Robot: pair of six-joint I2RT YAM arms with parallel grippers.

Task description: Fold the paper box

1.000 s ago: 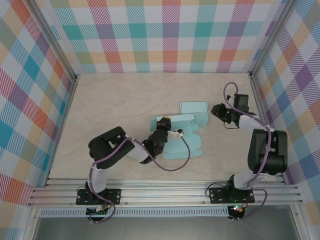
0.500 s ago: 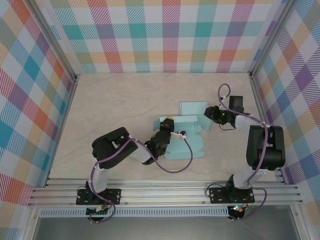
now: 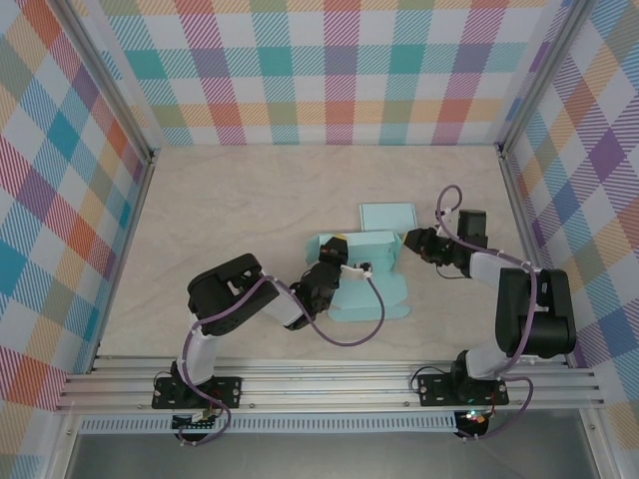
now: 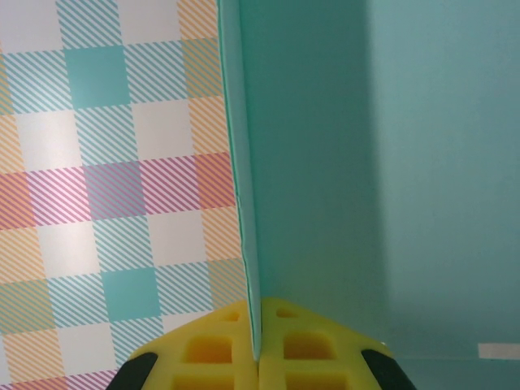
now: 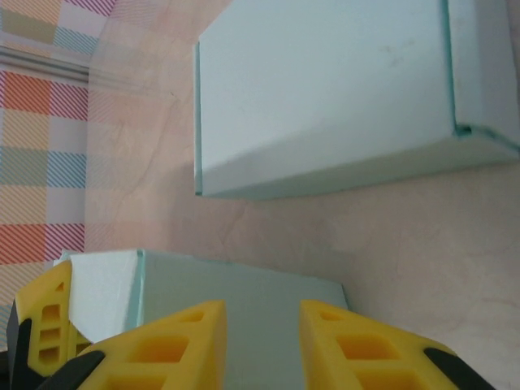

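Pale blue paper box [image 3: 369, 274] on table [image 3: 240, 210], slightly right of centre, partly folded, flat panels splayed toward near side. Left gripper [image 3: 334, 251] at box's left end, clamped tight on thin upright wall [image 4: 252, 203], wall's edge pinched between yellow pads [image 4: 309, 345]. Right gripper [image 3: 411, 239] at box's right end, fingers [image 5: 171, 341] apart, hovering low above a folded flap [image 5: 244, 284]; contact with flap impossible to judge.

Paper box [image 3: 384, 299]: pale teal card, partly folded, lying between my two pincers. One wall [image 4: 325, 162] stands upright and edge-on, clamped in my left pincer [image 4: 259, 333]. A second raised wall [image 5: 236, 284] sits just ahead of my right pincer [image 5: 262, 325], and a broad panel [image 5: 325, 89] lies beyond it.
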